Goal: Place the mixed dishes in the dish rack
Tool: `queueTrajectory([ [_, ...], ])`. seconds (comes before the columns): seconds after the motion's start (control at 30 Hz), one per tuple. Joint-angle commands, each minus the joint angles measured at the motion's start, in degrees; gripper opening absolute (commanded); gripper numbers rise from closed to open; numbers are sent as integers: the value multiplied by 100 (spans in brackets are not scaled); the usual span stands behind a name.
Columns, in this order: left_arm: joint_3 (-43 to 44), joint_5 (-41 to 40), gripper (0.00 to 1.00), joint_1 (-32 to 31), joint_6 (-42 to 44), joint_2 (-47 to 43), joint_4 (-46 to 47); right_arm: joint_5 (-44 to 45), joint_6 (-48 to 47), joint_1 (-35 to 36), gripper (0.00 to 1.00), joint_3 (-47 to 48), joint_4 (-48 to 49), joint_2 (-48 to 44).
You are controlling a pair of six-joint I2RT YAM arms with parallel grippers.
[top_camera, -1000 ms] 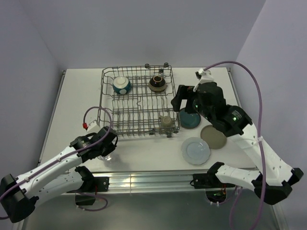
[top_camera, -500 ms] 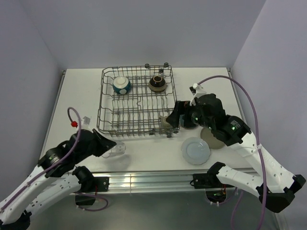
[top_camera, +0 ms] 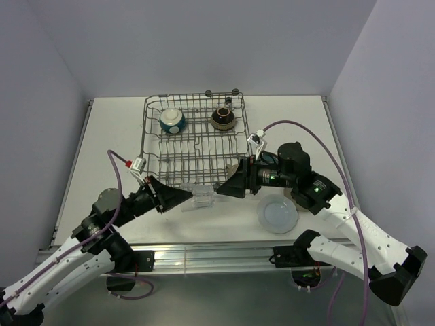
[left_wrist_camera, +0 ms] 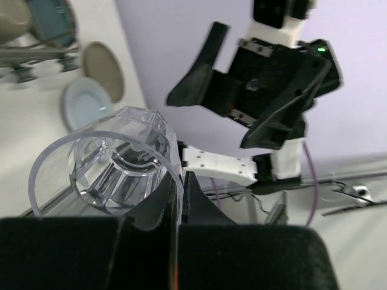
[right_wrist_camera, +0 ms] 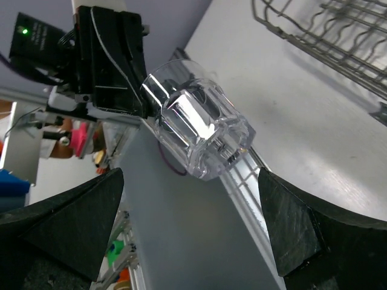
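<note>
Both jaws of the left tool [top_camera: 189,197] were clamped on the rim of the glass [top_camera: 202,199], holding it sideways above the desk [top_camera: 109,136], beside the rack's [top_camera: 153,146] near side. The right tool [top_camera: 229,183] gaped wide, facing its base.

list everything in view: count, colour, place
dish rack: 1, grey wire, far middle of table
teal bowl: 1, teal, cream inside, in rack, far left
dark brown bowl: 1, dark brown, in rack, far right
mug: 1, olive-grey, rack's near right corner
teal plate: 1, teal, beside the mug
beige plate: 1, beige, table, right of rack
pale-blue plate: 1, pale blue, table, near right
clear glass: 1, clear, held before the rack
table: 1, white
left gripper: 1, black, shut on glass
right gripper: 1, black, open, facing glass
</note>
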Motion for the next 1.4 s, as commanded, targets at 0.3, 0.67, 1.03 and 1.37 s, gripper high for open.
queueTrajectory([
  [0.3, -113, 719, 0, -10, -437, 137, 2738, -1019, 612, 26, 100, -409, 1752, 12],
  [0.67, -334, 816, 0, -10, -649, 338, 3458, -1573, 1430, 26, 99, -629, 3150, 267],
  [1.03, -360, 886, 0, -10, -667, 550, 3706, -1433, 1413, 88, 8, -638, 3169, 425],
  [1.37, 790, -2006, 99, -19, 230, -382, -1461, -204, 140, 96, 0, 380, 1115, 864],
])
